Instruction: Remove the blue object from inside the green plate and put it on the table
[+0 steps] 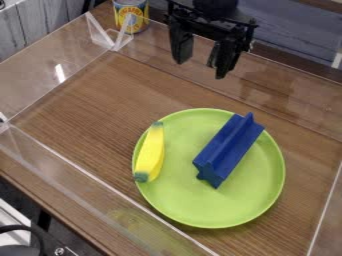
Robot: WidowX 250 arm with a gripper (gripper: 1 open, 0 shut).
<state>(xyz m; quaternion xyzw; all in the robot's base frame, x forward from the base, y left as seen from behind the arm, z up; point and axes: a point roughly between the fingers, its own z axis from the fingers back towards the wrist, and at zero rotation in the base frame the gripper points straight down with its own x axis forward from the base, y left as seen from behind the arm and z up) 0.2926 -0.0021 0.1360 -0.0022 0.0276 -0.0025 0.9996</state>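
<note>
While your gripper (201, 58) hangs at twelve o'clock above the table (120, 100), fingers spread wide and holding nothing, the blue object (227, 148) lies inside the green plate (254, 195) at its one o'clock side. A yellow banana (151, 152) rests at the plate's nine o'clock.

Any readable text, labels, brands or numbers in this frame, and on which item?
Yellow can behind the acrylic wall: a label with blue and white marks, too small and blurred to read.
Blue object, banana, green plate, gripper: no text visible.
</note>
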